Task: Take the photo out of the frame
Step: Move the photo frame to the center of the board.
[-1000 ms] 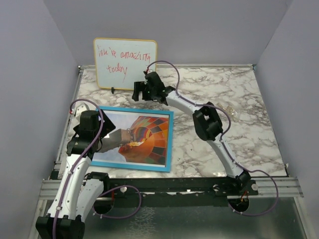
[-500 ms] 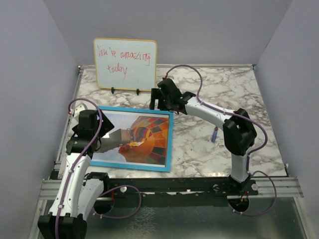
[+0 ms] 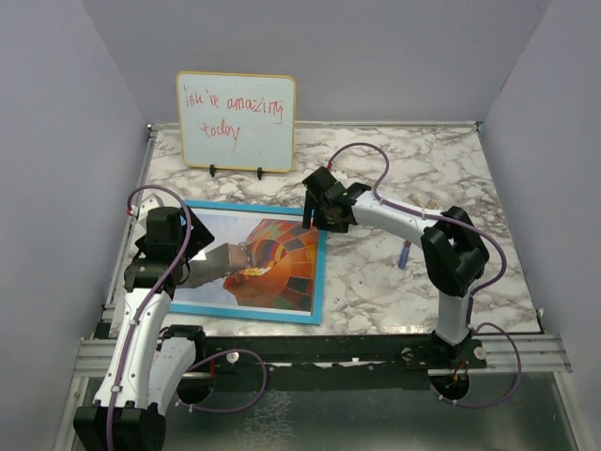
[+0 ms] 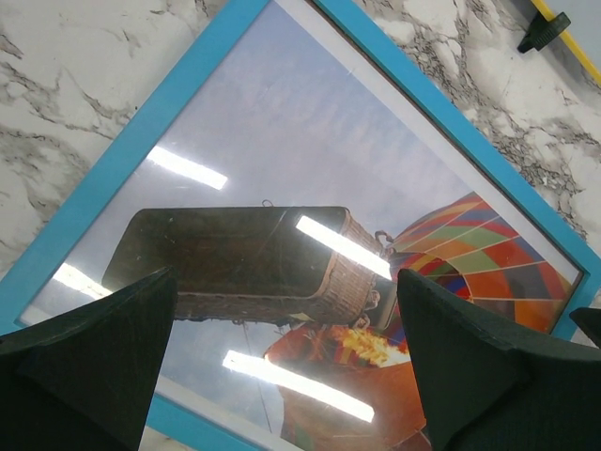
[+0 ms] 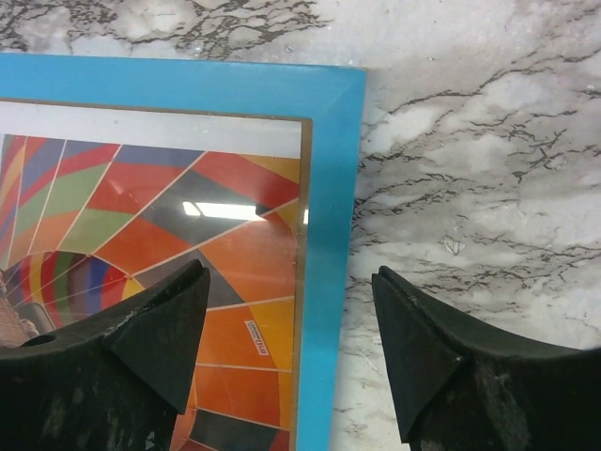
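- Two arms are reaching over the marble table (image 3: 404, 272) in the top external view. The frame (image 3: 320, 272) is lying face up toward 8 o'clock of the tabletop, with the photo (image 3: 282, 258) sitting inside it, picture side up. The whiteboard (image 3: 236, 120) is standing at 11 o'clock, well apart. The right gripper (image 3: 313, 214) is hanging over the frame's 1 o'clock corner.
- Left wrist view: the left gripper (image 4: 285, 282) is hovering above the photo's sky and basket, with its jaws spread as wide as they go and nothing between them. Ceiling lights are reflecting off a glossy cover over the print.
- Right wrist view: the right gripper is standing with its jaws apart, one finger over the balloon stripes and the other over bare marble. The blue rim is running between them from 12 to 6 o'clock. It is gripping nothing, and whether a finger is touching the frame cannot be told.
- Step in hand, as judged: the right gripper is lining up on the frame's corner, and the photo is not yet freed. The next move probably calls for pinching the rim and tipping the frame so that its back can be reached, while the left gripper is steadying it.
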Motion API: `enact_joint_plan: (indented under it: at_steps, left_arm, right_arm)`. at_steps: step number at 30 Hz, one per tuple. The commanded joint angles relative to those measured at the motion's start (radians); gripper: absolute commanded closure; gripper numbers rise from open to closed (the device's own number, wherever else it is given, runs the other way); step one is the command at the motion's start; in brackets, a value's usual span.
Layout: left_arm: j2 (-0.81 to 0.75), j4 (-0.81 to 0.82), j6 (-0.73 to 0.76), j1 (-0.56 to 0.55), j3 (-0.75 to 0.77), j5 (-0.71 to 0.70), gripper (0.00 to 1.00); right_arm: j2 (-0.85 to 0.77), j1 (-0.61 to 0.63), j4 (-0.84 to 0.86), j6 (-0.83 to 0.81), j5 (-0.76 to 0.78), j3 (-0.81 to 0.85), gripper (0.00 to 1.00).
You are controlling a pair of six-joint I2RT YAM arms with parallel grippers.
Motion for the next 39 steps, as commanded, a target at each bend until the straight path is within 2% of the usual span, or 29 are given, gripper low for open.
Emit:
enact_joint_plan:
  at_steps: [1,7,12,15,21,25,29,32,39]
  left_arm:
    - [-0.004,0.018,0.014,0.008,0.007,0.031,0.01]
    - [-0.003,0.021,0.015,0.012,0.007,0.035,0.01]
    - [-0.005,0.023,0.013,0.014,0.005,0.037,0.01]
    - [-0.006,0.023,0.013,0.014,0.005,0.037,0.01]
    - [-0.005,0.023,0.015,0.015,0.004,0.037,0.01]
    - [-0.005,0.024,0.015,0.015,0.003,0.038,0.01]
    - [-0.005,0.023,0.015,0.015,0.003,0.039,0.01]
    - [-0.005,0.024,0.015,0.016,0.003,0.039,0.01]
    - [-0.001,0.026,0.015,0.017,0.003,0.040,0.01]
  right_arm:
    - [0.033,0.006,-0.058,0.040,0.067,0.014,0.28]
    - [0.079,0.006,-0.088,0.054,0.081,0.036,0.31]
    - [0.113,0.006,-0.087,0.055,0.063,0.040,0.38]
    - [0.112,0.006,-0.083,0.054,0.066,0.033,0.39]
    - [0.113,0.006,-0.064,0.039,0.048,0.021,0.46]
    - [0.093,0.006,-0.032,0.035,0.043,-0.012,0.54]
    - [0.092,0.006,-0.047,0.041,0.066,-0.008,0.56]
    - [0.091,0.006,-0.050,0.045,0.073,-0.006,0.64]
    - [0.079,0.005,-0.042,0.048,0.069,-0.015,0.68]
